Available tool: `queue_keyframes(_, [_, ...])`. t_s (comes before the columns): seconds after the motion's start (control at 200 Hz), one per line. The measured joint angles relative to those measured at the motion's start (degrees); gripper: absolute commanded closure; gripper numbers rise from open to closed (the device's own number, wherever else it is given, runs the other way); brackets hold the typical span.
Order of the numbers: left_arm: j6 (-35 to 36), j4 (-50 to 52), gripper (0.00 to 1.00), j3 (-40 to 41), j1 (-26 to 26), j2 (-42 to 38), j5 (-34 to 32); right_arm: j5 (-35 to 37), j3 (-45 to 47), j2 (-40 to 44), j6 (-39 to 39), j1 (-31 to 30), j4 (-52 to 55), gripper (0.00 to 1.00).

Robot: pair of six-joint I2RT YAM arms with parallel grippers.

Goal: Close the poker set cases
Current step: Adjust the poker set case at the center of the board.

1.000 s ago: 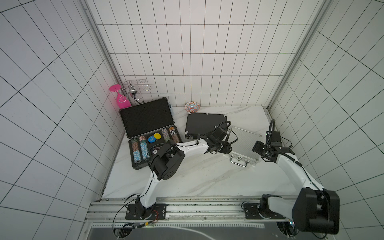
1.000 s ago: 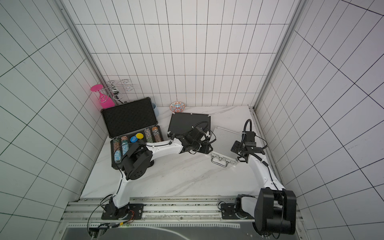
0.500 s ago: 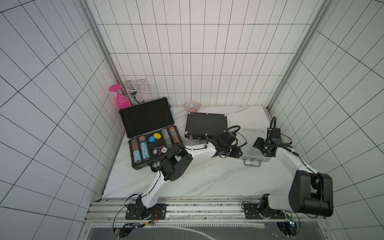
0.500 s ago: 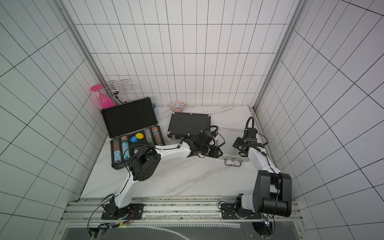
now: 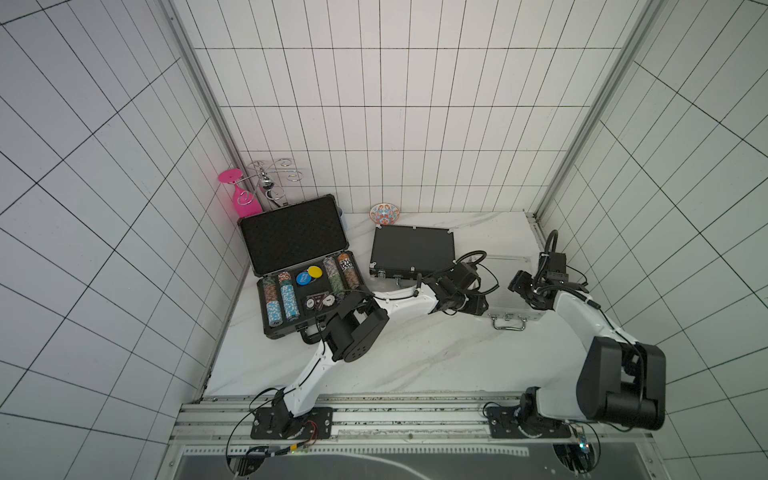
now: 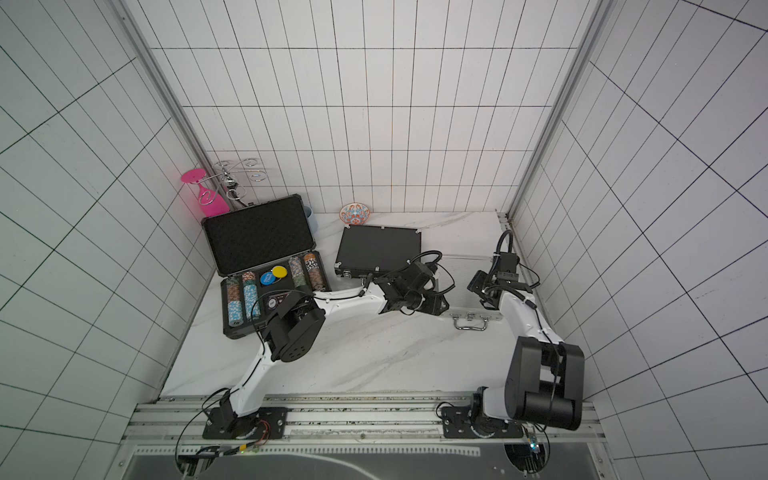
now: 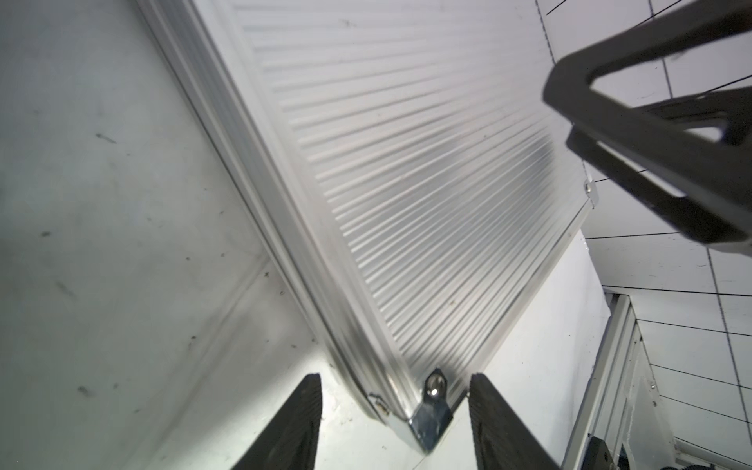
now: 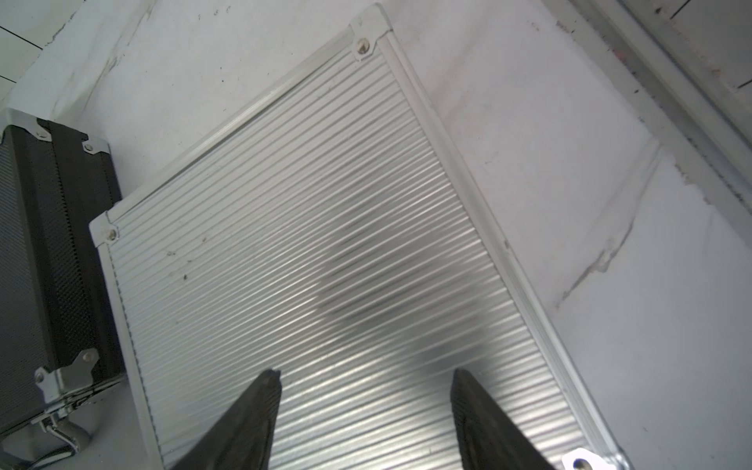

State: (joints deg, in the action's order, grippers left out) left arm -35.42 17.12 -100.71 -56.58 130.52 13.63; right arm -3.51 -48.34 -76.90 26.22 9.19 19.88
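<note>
The small silver poker set case (image 5: 505, 270) lies at the right with its ribbed lid down flat and its handle (image 5: 508, 323) facing the front. My left gripper (image 7: 394, 378) is open, its fingers straddling the case's front left corner without touching it; it also shows in a top view (image 6: 440, 307). My right gripper (image 8: 366, 372) is open just above the silver lid (image 8: 305, 203), nothing between its fingers. The medium black case (image 5: 411, 249) with silver trim lies closed in the middle. The large black case (image 5: 293, 232) stands open at the left, chips in its base.
A pink glass (image 5: 240, 195) and a wire rack (image 5: 270, 178) stand in the back left corner. A patterned bowl (image 5: 384, 212) sits against the back wall. The right wall's rail (image 5: 540, 237) runs close beside the silver case.
The silver case has turned straight and shifted right. The left gripper slid right and forward to the case's front corner. The right gripper shifted back over the lid.
</note>
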Motion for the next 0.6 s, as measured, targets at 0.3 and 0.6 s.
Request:
queue_keyframes(0.3, [0.5,0.0,0.38,16.4,3.4,-19.4,-4.8,1.9,1.6,9.5,10.8,-0.8,5.0,0.33])
queue_keyframes(0.6, [1.8,3.9,0.38,19.6,7.3,-22.6,-13.1,1.9,4.5,9.8,22.4,-2.4,6.4,0.32])
